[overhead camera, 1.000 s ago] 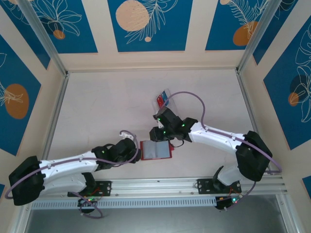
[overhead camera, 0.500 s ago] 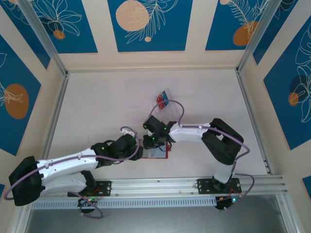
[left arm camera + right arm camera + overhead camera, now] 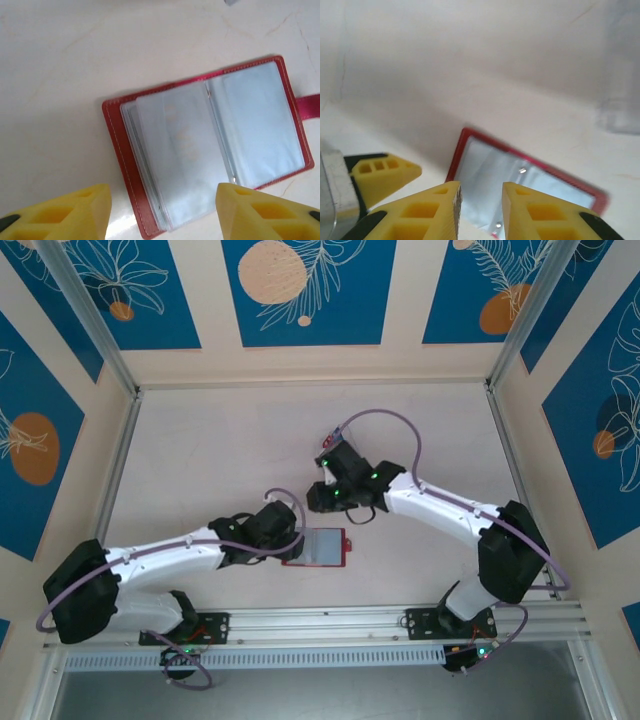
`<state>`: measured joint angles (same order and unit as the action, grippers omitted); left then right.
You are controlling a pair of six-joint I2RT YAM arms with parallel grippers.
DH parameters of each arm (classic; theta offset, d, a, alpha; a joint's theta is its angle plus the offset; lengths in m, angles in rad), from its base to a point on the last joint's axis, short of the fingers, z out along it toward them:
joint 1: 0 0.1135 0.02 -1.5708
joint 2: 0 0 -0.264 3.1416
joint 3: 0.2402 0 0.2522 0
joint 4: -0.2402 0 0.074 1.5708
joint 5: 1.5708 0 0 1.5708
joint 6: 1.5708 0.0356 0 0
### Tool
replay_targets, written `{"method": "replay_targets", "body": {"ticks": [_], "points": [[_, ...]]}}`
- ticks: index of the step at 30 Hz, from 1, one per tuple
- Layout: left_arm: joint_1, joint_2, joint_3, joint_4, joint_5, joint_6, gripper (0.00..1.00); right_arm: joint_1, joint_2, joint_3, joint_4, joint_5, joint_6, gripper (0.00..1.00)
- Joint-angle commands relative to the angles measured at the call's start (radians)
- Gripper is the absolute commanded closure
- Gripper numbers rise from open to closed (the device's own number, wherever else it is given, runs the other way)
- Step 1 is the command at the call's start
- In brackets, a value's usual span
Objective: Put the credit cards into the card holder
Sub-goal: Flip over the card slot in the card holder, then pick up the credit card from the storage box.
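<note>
Card holder [image 3: 320, 547] open flat on tabletop [image 3: 200, 460], long axis left-right, snap tab [image 3: 307, 106] rightward. Left arm [image 3: 170, 558] low, left fingers [image 3: 70, 210] apart at its edge. Right fingers [image 3: 430, 207] narrowly apart, apparently empty.

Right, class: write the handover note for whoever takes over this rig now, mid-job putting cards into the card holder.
Left gripper: open, poised over one edge of the card holder, gripping nothing.
Right gripper: jaws narrowly parted, nothing between them, by the holder's far edge.
Card holder: lying open on the table, sleeves up.
Clear tray: blurred, contents unclear.
Done: holder opened; whether any cards are inside, cannot tell.
Left: fetch cards, slide them into sleeves.
</note>
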<state>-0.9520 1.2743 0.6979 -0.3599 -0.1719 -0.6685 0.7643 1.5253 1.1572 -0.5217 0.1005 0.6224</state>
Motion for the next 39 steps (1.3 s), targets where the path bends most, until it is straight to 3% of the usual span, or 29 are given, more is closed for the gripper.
{"method": "replay_targets", "body": {"ticks": [1, 7, 13, 25, 39], "points": [[0.036, 0.039, 0.045, -0.033, 0.037, 0.064, 0.47, -0.073, -0.022, 0.069, -0.105, 0.063, -0.07, 0.7], [0.051, 0.125, 0.116, -0.05, 0.062, 0.102, 0.5, -0.204, 0.047, 0.234, -0.13, 0.159, -0.139, 0.64], [0.051, 0.159, 0.112, -0.041, 0.069, 0.101, 0.51, -0.3, 0.236, 0.444, -0.163, 0.116, -0.208, 0.64], [0.077, 0.16, 0.072, -0.027, 0.092, 0.137, 0.51, -0.292, 0.533, 0.727, -0.275, 0.154, -0.306, 0.71], [0.102, 0.168, 0.061, 0.007, 0.139, 0.141, 0.52, -0.281, 0.609, 0.745, -0.296, 0.206, -0.331, 0.74]]}}
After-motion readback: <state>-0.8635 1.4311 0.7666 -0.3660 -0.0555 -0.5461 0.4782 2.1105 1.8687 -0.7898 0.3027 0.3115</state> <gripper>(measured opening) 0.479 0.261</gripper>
